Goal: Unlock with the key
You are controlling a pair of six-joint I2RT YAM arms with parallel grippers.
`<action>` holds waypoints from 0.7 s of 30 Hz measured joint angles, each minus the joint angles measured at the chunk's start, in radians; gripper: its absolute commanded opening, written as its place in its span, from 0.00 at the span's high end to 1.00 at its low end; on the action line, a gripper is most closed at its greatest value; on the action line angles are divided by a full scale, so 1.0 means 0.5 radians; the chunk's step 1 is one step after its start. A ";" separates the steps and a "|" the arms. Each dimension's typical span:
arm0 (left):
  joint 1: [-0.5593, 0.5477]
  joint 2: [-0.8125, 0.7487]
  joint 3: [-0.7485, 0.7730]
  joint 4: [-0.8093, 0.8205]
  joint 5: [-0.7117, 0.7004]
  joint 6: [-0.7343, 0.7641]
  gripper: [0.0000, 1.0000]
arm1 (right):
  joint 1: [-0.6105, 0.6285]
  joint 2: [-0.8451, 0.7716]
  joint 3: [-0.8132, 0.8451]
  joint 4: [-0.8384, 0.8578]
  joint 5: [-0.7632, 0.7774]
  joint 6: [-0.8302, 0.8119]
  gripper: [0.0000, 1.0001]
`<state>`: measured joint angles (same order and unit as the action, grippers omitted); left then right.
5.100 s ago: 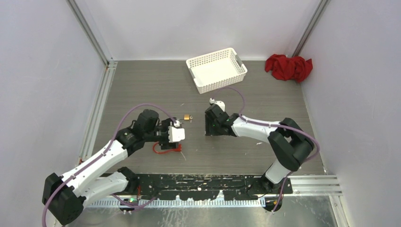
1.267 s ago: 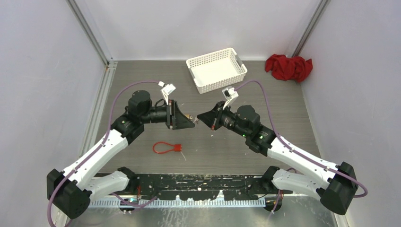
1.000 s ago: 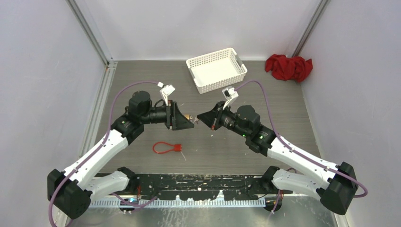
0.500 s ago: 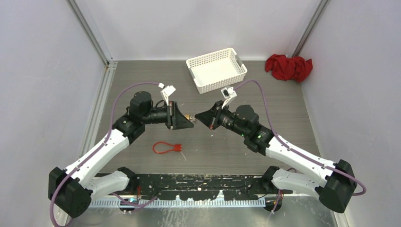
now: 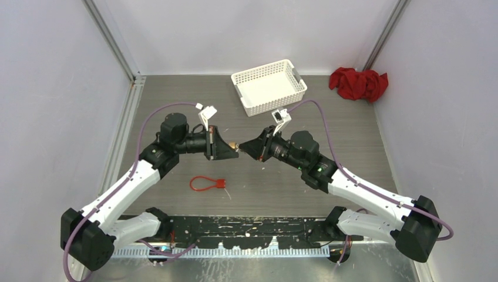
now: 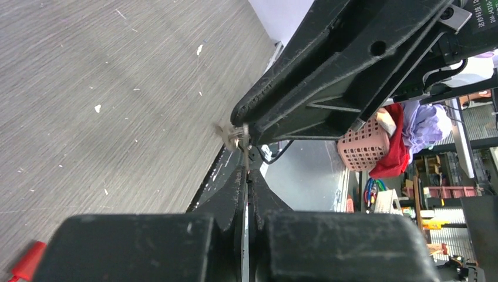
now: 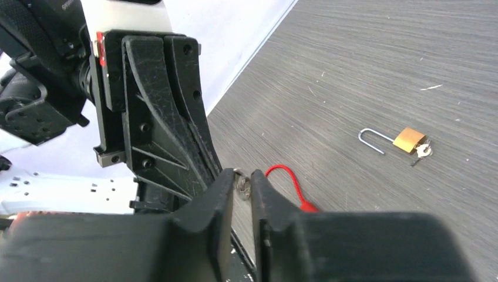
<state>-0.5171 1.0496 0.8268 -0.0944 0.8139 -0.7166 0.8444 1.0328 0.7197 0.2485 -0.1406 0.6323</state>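
My right gripper (image 7: 242, 175) is letting go of a small metal piece (image 7: 242, 185); my left gripper (image 6: 246, 174) is clenched. The brass padlock (image 7: 409, 140) lies flat, shackle pointing left in the right wrist view.

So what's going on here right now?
Both arms meet tip to tip above the table. The right gripper is letting go of a small metal piece, likely the key, and the left gripper has its jaws shut on it. The brass padlock lies on the table untouched; a red cable loop lies nearer the bases.

The right hand (image 7: 242, 181) is opening around a metal ring (image 7: 243, 187) at centre frame, a brass padlock (image 7: 409, 140) lying on the counter (image 7: 364, 59) at right.
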 measured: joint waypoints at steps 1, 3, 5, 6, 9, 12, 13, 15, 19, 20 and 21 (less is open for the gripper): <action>0.007 0.000 0.000 -0.010 0.003 0.024 1.00 | 0.000 0.000 0.000 0.000 -0.005 0.002 0.54; 0.025 0.000 0.001 -0.047 0.025 0.091 1.00 | 0.000 0.000 0.001 -0.021 -0.015 0.001 0.36; 0.040 0.006 0.011 -0.129 0.056 0.216 1.00 | -0.007 0.000 0.018 -0.104 -0.031 -0.043 0.30; 0.044 0.015 0.027 -0.208 0.075 0.317 1.00 | -0.016 0.000 0.031 -0.149 -0.044 -0.066 0.28; 0.044 0.068 0.121 -0.519 0.109 0.687 1.00 | -0.117 0.000 0.095 -0.298 -0.188 -0.157 0.27; 0.044 0.137 0.263 -0.883 0.124 1.099 1.00 | -0.297 0.014 0.161 -0.360 -0.446 -0.233 0.30; 0.044 0.150 0.297 -0.967 0.130 1.186 1.00 | -0.340 0.031 0.184 -0.362 -0.531 -0.256 0.33; 0.044 0.179 0.372 -1.160 0.177 1.378 1.00 | -0.410 0.108 0.250 -0.356 -0.758 -0.289 0.37; 0.045 0.182 0.419 -1.345 0.295 1.534 1.00 | -0.419 0.339 0.343 -0.289 -1.170 -0.303 0.38; 0.045 0.182 0.423 -1.375 0.323 1.557 1.00 | -0.413 0.388 0.343 -0.268 -1.251 -0.297 0.38; 0.045 0.182 0.426 -1.395 0.346 1.563 1.00 | -0.407 0.427 0.340 -0.256 -1.317 -0.289 0.38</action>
<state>-0.4946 1.1408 1.0397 -0.7918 0.9867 0.0647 0.6411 1.2465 0.8898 0.1204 -0.7990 0.4877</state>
